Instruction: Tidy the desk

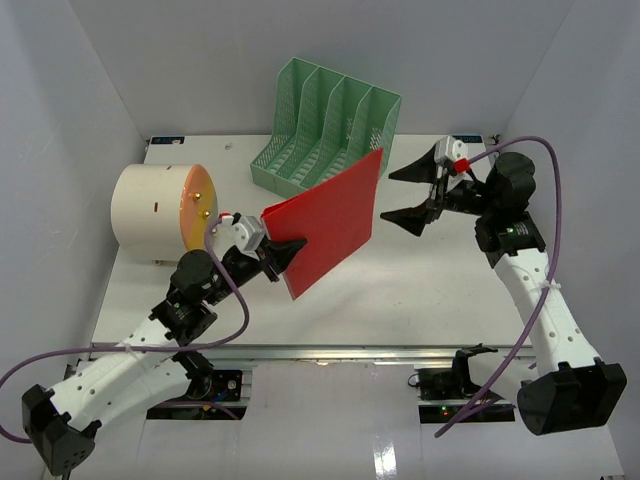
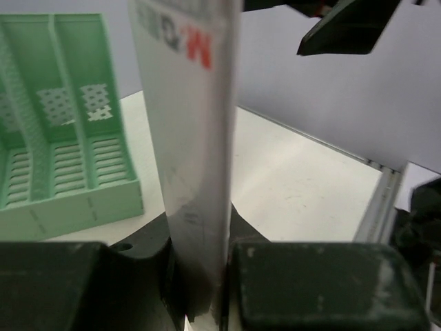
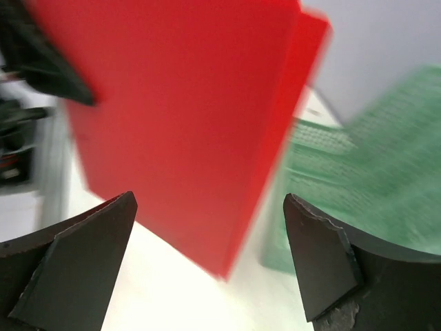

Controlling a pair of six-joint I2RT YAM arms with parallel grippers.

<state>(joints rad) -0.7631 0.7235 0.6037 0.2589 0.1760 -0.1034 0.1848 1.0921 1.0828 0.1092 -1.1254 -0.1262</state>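
Now the left gripper's point(image 1: 288, 255) fingers pinch the red folder's point(image 1: 335, 215) side edge, while the right gripper's point(image 1: 390, 196) fingers stand spread, the folder just ahead of them.

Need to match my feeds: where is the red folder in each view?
Top external: red folder at centre, tilted, on the near side of the green file rack.
Left wrist: seen edge-on, a pale upright strip at centre; rack at left.
Right wrist: fills the upper left and centre; rack blurred at right.
Shared landmark: the green file rack.
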